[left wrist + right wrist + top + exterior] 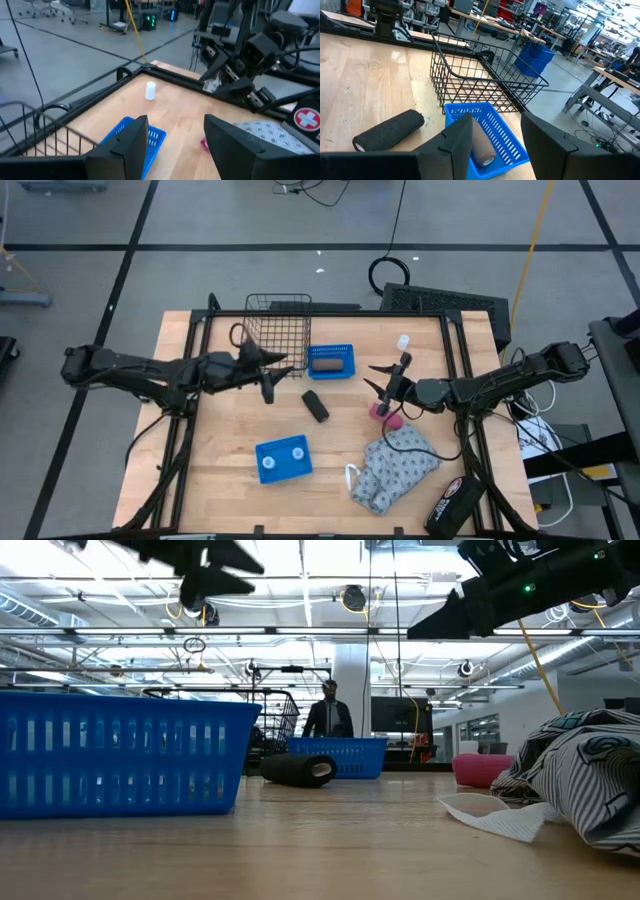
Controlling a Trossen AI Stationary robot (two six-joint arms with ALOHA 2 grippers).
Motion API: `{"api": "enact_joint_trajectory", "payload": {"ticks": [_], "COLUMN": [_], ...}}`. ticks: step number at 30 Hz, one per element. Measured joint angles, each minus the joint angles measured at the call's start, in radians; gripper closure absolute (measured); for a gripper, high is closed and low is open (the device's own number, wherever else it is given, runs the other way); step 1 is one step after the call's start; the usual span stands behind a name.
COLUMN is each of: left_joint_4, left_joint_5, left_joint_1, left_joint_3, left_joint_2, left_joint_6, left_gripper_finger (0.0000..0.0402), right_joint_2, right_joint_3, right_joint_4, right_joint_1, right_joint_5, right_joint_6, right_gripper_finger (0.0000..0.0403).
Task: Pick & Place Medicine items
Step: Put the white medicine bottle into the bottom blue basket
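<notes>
Blue trays (283, 459), white bottle (403, 341), pink block (383, 411), black wire basket (277, 333), grey patterned cloth (395, 470)

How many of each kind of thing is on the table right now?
White bottles: 3
Blue trays: 2
Wire basket: 1
Black roll: 1
Brown roll: 1
Pink block: 1
Patterned cloth: 1
Black case: 1
Total: 11
</notes>
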Motion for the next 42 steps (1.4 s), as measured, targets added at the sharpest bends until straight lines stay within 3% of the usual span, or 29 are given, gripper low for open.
{"api": "enact_joint_trajectory", "payload": {"ticks": [8, 13, 42], "left_joint_4": [0.314, 0.429, 0.434], "left_joint_5": [-0.01, -0.014, -0.025], "left_joint_1": [0.002, 0.002, 0.002], "left_joint_3": [-0.31, -0.407, -0.412], "left_joint_2": [-0.138, -0.172, -0.155], "left_joint_6": [-0.054, -0.1, -0.089], "left_gripper_finger": [0.0199, 0.0199, 0.0199], "right_joint_2": [0.0, 0.0, 0.0], "right_joint_3": [0.0, 0.0, -0.001], "right_joint_4": [0.0, 0.0, -0.003], "right_joint_1": [0.0, 0.0, 0.0], "right_joint_5": [0.0, 0.0, 0.0], "right_joint_6": [0.0, 0.005, 0.05], "right_gripper_finger": [0.0247, 0.0248, 0.0248]}}
